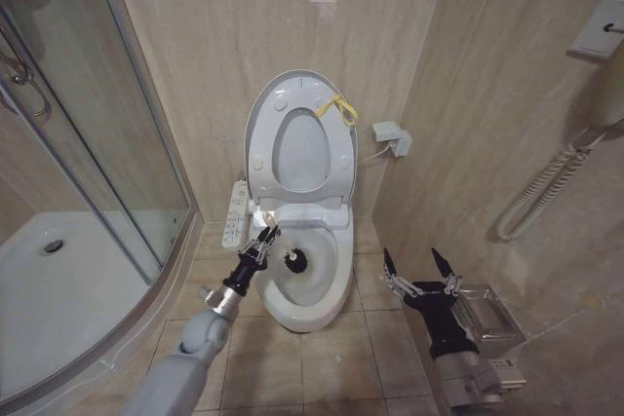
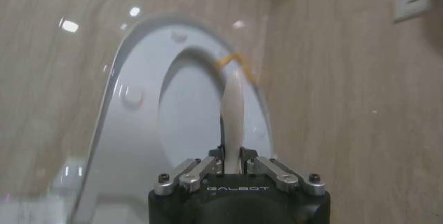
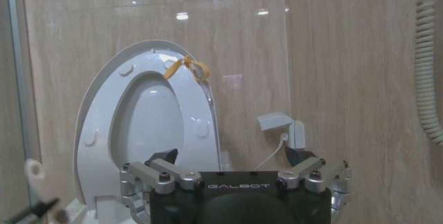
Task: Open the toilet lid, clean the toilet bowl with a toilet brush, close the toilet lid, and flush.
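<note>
The left gripper [image 1: 265, 234] has its jaws clenched on the white handle of the brush [image 1: 283, 247]. It hangs over the near-left rim of the bowl [image 1: 310, 311]. From the jaws the handle slants down and forward, so the dark bristle head sits inside the bowl, low against its inner wall. In the left wrist view the gripper [image 2: 233, 157] pinches the pale handle [image 2: 233, 115], which rises from the jaws toward the raised lid.

The right gripper [image 1: 420, 270] waits to the right of the toilet above the floor tiles, jaws released and spread, holding nothing; its wrist view shows the same open gripper [image 3: 235, 163].

The lid [image 1: 265, 109] stands upright against the back wall with the seat [image 1: 336, 158] raised against it, a yellow ribbon [image 1: 338, 108] tied at its upper right edge.

Judged from this, opening is done and scrubbing is under way. Closing the lid and flushing remain.

The bowl holds the brush head; whether there is water at the bottom cannot be told.
</note>
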You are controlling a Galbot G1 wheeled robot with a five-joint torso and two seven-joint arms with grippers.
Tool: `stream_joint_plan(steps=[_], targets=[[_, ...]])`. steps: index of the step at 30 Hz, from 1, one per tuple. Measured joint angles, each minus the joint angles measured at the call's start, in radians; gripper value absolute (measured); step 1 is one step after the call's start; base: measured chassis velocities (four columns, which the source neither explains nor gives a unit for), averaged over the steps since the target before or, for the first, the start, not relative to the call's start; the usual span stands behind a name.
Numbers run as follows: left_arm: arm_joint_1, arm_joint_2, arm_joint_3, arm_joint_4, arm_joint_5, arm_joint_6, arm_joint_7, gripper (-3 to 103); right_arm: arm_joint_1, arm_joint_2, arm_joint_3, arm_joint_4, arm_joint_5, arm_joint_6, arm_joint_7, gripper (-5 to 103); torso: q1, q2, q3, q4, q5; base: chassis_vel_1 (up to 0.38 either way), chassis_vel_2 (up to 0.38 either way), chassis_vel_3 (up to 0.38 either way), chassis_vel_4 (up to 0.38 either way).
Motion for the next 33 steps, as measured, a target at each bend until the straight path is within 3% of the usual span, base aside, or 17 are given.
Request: stream_joint_plan(steps=[4,9,13,14,16,17,20,21,24,25,28,33], targets=[[0.099,0.078,-0.047,-0.161,0.006,-0.011,-0.015,15,0.0,0.0,0.0,0.0,0.0,0.0,0.0,100,0.0,0.0,0.0,-0.0001,0.0,0.0,0.0,0.0,0.0],[0.202,0.12,-0.092,-0.331,-0.003,0.002,-0.058,15,0.0,0.0,0.0,0.0,0.0,0.0,0.0,100,0.0,0.0,0.0,-0.0003,-0.0002,0.0,0.0,0.0,0.0],[0.384,0.163,-0.21,-0.538,0.001,0.033,-0.175,15,0.0,0.0,0.0,0.0,0.0,0.0,0.0,100,0.0,0.0,0.0,-0.0005,0.0001,0.0,0.0,0.0,0.0],[0.384,0.163,-0.21,-0.538,0.001,0.033,-0.175,15,0.0,0.0,0.0,0.0,0.0,0.0,0.0,100,0.0,0.0,0.0,-0.0005,0.0001,0.0,0.0,0.0,0.0],[0.515,0.157,-0.327,-0.636,0.032,0.048,-0.214,15,0.0,0.0,0.0,0.0,0.0,0.0,0.0,100,0.0,0.0,0.0,-0.0002,0.0002,0.0,0.0,0.0,0.0],[0.515,0.157,-0.327,-0.636,0.032,0.048,-0.214,15,0.0,0.0,0.0,0.0,0.0,0.0,0.0,100,0.0,0.0,0.0,-0.0002,0.0002,0.0,0.0,0.0,0.0],[0.708,0.093,-0.399,-0.773,0.073,0.074,-0.279,15,0.0,0.0,0.0,0.0,0.0,0.0,0.0,100,0.0,0.0,0.0,0.0006,0.0003,0.0,0.0,0.0,0.0],[0.708,0.093,-0.399,-0.773,0.073,0.074,-0.279,15,0.0,0.0,0.0,0.0,0.0,0.0,0.0,100,0.0,0.0,0.0,0.0006,0.0003,0.0,0.0,0.0,0.0],[0.814,-0.011,-0.429,-0.775,0.18,0.049,-0.319,15,0.0,0.0,0.0,0.0,0.0,0.0,0.0,100,0.0,0.0,0.0,0.0,0.0005,0.0,0.0,0.0,0.0],[0.814,-0.011,-0.429,-0.775,0.18,0.049,-0.319,15,0.0,0.0,0.0,0.0,0.0,0.0,0.0,100,0.0,0.0,0.0,0.0,0.0005,0.0,0.0,0.0,0.0],[0.845,-0.07,-0.439,-0.652,0.239,-0.003,-0.351,15,0.0,0.0,0.0,0.0,0.0,0.0,0.0,100,0.0,0.0,0.0,-0.0002,0.0,0.0,0.0,0.0,0.0],[0.81,-0.091,-0.479,-0.478,0.235,-0.059,-0.358,15,0.0,0.0,0.0,0.0,0.0,0.0,0.0,100,0.0,0.0,0.0,-0.0003,0.0,0.0,0.0,0.0,0.0]])
